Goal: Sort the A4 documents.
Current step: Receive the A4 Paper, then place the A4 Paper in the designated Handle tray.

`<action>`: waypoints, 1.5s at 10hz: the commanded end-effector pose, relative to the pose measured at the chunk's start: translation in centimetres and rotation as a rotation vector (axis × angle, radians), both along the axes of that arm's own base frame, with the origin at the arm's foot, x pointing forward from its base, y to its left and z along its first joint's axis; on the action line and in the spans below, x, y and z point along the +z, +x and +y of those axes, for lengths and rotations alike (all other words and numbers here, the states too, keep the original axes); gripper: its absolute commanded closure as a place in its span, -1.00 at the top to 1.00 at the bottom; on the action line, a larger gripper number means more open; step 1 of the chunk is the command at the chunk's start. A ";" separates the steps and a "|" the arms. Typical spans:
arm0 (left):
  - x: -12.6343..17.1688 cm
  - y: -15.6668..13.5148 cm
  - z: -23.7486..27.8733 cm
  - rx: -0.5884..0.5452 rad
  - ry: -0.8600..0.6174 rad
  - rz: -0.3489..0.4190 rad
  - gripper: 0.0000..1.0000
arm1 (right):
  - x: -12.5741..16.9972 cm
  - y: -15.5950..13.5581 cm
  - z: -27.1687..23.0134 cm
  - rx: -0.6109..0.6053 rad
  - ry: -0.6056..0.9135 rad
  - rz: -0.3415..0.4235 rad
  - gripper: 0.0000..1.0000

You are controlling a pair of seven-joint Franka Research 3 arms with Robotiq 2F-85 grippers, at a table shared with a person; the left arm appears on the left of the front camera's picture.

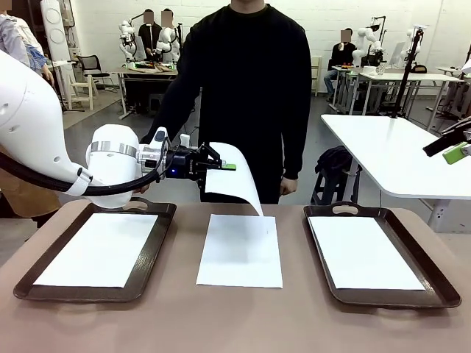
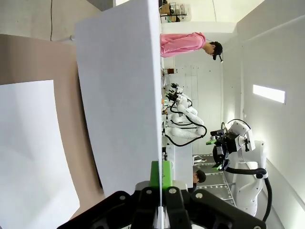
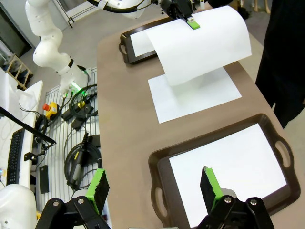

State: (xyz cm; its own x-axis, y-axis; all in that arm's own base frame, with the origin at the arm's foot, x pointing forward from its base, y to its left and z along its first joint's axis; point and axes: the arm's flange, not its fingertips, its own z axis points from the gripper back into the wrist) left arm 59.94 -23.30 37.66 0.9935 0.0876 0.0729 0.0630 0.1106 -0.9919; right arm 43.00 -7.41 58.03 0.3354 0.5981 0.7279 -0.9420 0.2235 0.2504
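The left gripper (image 1: 227, 167) is clamped tight on 1 edge of the lifted sheet (image 1: 239, 184), which hangs curled in the air; in the left wrist view the green pads (image 2: 161, 174) meet flat on the paper (image 2: 119, 95). Its low corner hangs over the far edge of the middle sheet (image 1: 239, 254), which lies flat on the bare table (image 1: 235, 323); whether they touch I cannot tell. The right gripper (image 3: 155, 183) stands wide with nothing between its fingers, well above the right tray (image 3: 159, 164).

Seen from the middle sheet, the left tray (image 1: 22, 285) sits at 9 o'clock and the right tray at 3 o'clock. Each holds paper on its floor: the left sheet (image 1: 99, 250) and the right sheet (image 1: 364, 254). A person (image 1: 246, 88) stands at 12 o'clock.

The sorting looks partway done: both trays are started, 1 sheet is in transit, and at least 1 waits at the middle. All the sheets look blank, so I cannot tell which tray the lifted sheet belongs in
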 end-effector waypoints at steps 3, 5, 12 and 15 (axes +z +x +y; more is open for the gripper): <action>0.1 0.0 0.0 0.002 -0.008 0.002 -1.00 | 0.0 0.0 0.0 0.001 0.002 -0.001 1.00; 0.1 0.0 0.0 0.002 -0.008 0.002 -1.00 | 0.0 0.0 0.0 0.001 0.002 -0.001 1.00; 4.4 -3.3 4.1 -0.099 0.148 -0.067 -0.98 | 0.0 0.0 0.0 0.001 0.002 -0.001 1.00; 6.9 -6.6 9.9 -0.118 0.156 -0.038 -0.98 | 0.0 0.0 0.0 0.001 0.002 -0.001 1.00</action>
